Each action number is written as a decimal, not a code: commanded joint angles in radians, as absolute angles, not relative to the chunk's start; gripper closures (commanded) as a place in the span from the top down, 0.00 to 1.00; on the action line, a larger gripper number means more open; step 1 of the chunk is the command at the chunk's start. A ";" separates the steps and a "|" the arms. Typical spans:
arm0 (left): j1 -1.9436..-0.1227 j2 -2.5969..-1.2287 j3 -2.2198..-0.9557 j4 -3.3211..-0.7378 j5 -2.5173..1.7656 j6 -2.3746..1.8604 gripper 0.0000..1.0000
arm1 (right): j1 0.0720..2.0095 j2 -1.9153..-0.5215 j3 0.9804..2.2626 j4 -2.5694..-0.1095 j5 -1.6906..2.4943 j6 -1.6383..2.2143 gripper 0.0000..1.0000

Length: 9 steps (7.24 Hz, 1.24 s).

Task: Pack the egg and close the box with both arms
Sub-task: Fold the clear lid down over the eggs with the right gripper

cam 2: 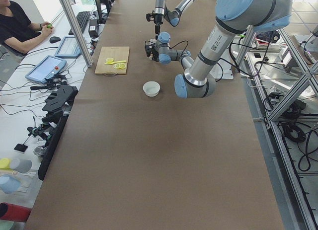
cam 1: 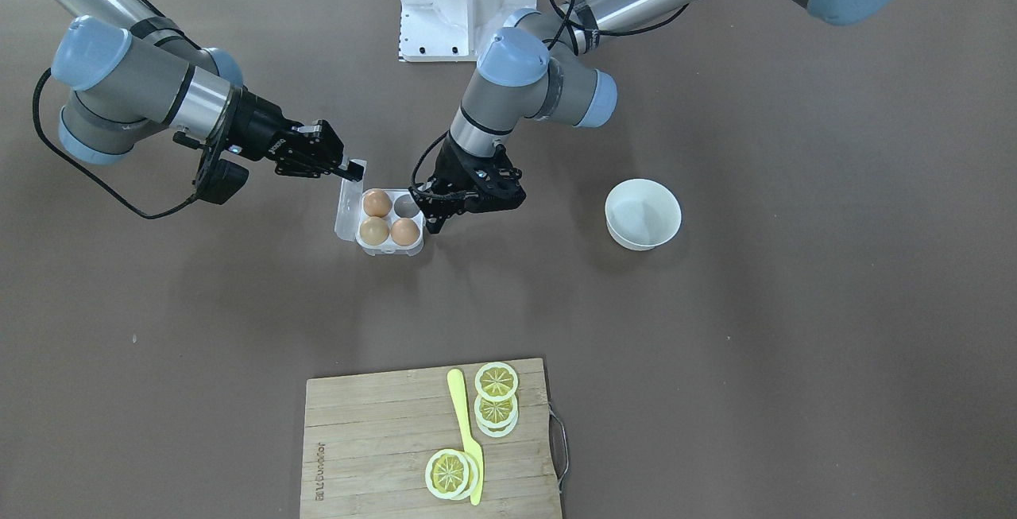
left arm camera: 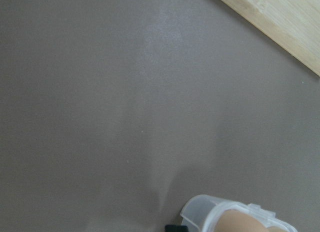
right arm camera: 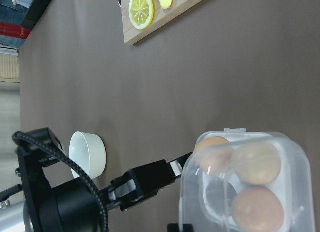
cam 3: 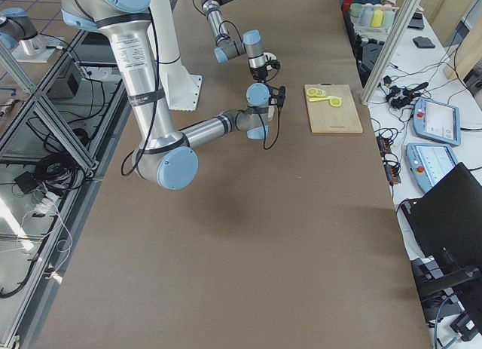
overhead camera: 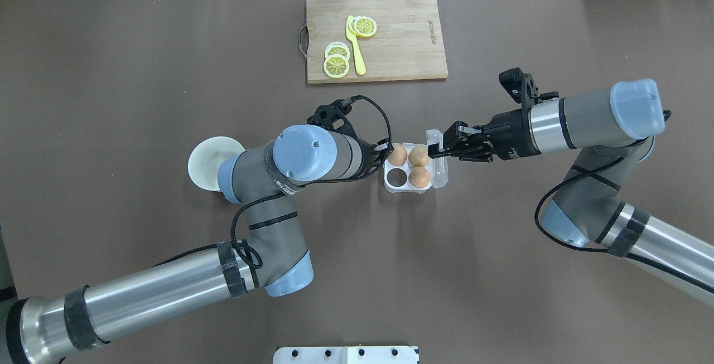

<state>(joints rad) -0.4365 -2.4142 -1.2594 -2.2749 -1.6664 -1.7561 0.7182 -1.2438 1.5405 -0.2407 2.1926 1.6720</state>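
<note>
Holding three eggs [cam 1: 377,203], one cell bare, box [cam 1: 388,249]; right fingers [cam 1: 347,171] clamped on its lid [cam 1: 346,213]; left fingers [right arm camera: 146,176] state unclear

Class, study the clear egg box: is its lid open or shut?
Open. The lid stands raised beside the box, at the right hand; three eggs and one empty cell lie uncovered.
</note>
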 commanded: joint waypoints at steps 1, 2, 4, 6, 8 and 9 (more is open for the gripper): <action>-0.439 -2.411 -1.261 -2.273 -1.669 -1.752 0.00 | 0.716 -1.243 1.540 -0.241 2.191 1.672 0.03; -0.439 -2.410 -1.261 -2.273 -1.669 -1.747 0.00 | 0.716 -1.243 1.540 -0.241 2.191 1.672 0.03; -0.440 -2.408 -1.261 -2.273 -1.669 -1.746 0.00 | 0.713 -1.243 1.540 -0.241 2.191 1.672 0.03; -0.440 -2.408 -1.261 -2.273 -1.669 -1.747 0.00 | 0.707 -1.241 1.540 -0.241 2.186 1.672 0.08; -0.440 -2.408 -1.261 -2.273 -1.669 -1.747 0.00 | 0.692 -1.236 1.540 -0.241 2.160 1.672 0.18; -0.440 -2.408 -1.261 -2.273 -1.669 -1.747 0.00 | 0.690 -1.235 1.540 -0.241 2.158 1.672 0.21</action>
